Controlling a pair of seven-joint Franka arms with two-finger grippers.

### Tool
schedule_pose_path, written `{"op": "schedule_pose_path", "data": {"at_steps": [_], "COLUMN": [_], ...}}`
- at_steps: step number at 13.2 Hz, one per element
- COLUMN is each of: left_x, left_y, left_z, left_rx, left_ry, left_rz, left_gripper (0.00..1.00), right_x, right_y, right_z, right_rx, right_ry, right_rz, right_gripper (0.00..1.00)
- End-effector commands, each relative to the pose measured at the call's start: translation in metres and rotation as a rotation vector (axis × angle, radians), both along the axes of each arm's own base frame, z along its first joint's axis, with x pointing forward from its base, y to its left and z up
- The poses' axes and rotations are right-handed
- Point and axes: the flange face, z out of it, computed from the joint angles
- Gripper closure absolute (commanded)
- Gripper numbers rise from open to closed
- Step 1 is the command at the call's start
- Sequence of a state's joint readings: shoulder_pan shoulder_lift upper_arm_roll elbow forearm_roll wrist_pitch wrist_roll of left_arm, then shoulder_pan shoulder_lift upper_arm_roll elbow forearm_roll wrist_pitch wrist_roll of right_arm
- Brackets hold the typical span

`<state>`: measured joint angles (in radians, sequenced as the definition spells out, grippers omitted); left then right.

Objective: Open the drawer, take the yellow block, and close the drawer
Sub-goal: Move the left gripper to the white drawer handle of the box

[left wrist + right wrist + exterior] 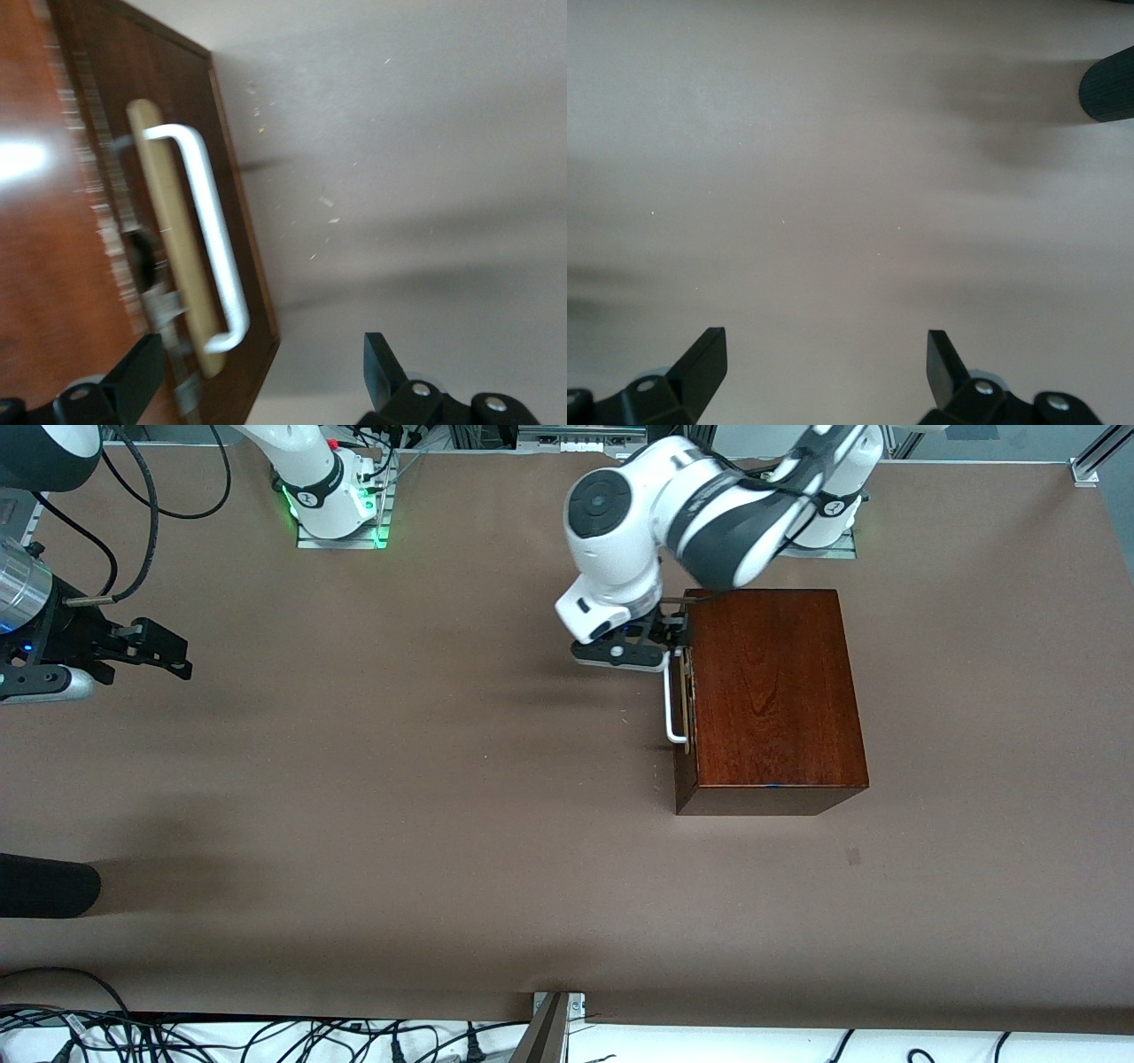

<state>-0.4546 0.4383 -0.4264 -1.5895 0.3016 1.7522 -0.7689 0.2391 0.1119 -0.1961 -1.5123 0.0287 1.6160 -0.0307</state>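
Observation:
A dark red-brown wooden box (771, 691) stands toward the left arm's end of the table. Its drawer (237, 221) faces the right arm's end and looks shut, with a white bar handle (671, 701) (213, 239) on a pale wood strip. My left gripper (660, 642) (261, 354) is open at the end of the handle farther from the front camera. Its fingers straddle the box's front edge and hold nothing. My right gripper (173, 657) (827, 359) waits open over bare table at the right arm's end. The yellow block is hidden.
A black rounded object (44, 886) (1109, 84) juts over the table at the right arm's end, nearer to the front camera than my right gripper. Cables (266, 1036) run along the table's near edge. Brown tabletop (399, 779) stretches between the box and the right arm.

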Motion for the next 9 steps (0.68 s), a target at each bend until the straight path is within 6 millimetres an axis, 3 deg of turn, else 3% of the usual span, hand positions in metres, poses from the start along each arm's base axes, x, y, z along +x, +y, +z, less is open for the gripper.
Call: {"op": "schedule_pose_path", "data": {"at_steps": [1,6,9], "left_x": [0.002,-0.008,-0.001], "left_y": [-0.022,-0.026,-0.01], "left_z": [-0.036,-0.08,-0.083], "left_rx": [0.054,0.142,0.263], "left_ry": [-0.058,-0.08,-0.128], "left_rz": [-0.028,0.011,-0.002], "left_gripper": [0.0,0.0,0.0], "right_x": [-0.002,-0.002,-0.002], "right_y": [0.001,0.001,0.001], "right_z": [0.004,0.004,0.004], "right_rx": [-0.015,-0.015,-0.015], "right_ry": [-0.007,-0.007,-0.006], "right_rz": [-0.004,-0.004,-0.004], "right_gripper": [0.0,0.0,0.0]}}
